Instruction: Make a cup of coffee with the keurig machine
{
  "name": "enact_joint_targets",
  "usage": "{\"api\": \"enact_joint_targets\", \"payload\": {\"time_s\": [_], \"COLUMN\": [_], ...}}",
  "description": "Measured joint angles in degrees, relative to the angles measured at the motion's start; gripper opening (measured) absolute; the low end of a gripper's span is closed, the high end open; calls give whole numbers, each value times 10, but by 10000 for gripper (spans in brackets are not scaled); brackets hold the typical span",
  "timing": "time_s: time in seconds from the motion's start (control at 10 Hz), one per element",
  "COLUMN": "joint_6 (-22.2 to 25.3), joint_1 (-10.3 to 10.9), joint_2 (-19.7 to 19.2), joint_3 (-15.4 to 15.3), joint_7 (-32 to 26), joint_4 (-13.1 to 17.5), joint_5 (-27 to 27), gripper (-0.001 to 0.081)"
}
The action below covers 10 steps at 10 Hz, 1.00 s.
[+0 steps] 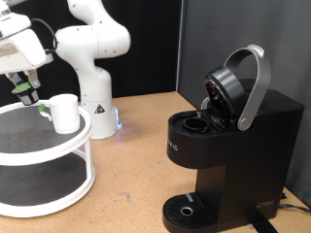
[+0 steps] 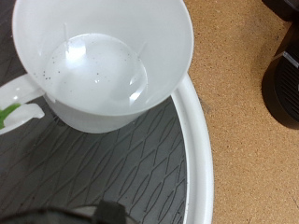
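Keurig [image 1: 228,136] nearest us on worktop [image 1: 136,165], lid up. Cup [image 1: 64,113] beyond on round tray [image 1: 58,160], empty. We judge it light, stiff, slick; grip rim or handle. Pincer [image 1: 26,94] beside cup; grip state unclear.

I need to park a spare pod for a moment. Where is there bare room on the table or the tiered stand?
The table is bare between the stand and the keurig machine. Most of the stand's top shelf, toward the exterior view's left of the cup, is bare too. It is crowded by the cup, where the gripper holds a pod.
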<state>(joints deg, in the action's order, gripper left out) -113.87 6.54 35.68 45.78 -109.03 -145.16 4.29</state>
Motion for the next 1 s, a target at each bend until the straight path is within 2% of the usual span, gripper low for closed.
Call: {"api": "enact_joint_targets", "payload": {"time_s": [0.1,0.4,0.6,0.8,0.9,1.0], "joint_6": [-2,-62,-91,-126,-123,-99], "joint_1": [0,5,18,25,25,26], "joint_2": [0,2,3,2,2,2], "joint_3": [2,8,-4,-28,-27,-23], "joint_7": [9,60,107,148,146,146], "joint_4": [-3,-30,-35,-37,-37,-36], "joint_5": [-11,-132,-198,-220,-219,-224], "gripper": [471,471,471,471,471,471]}}
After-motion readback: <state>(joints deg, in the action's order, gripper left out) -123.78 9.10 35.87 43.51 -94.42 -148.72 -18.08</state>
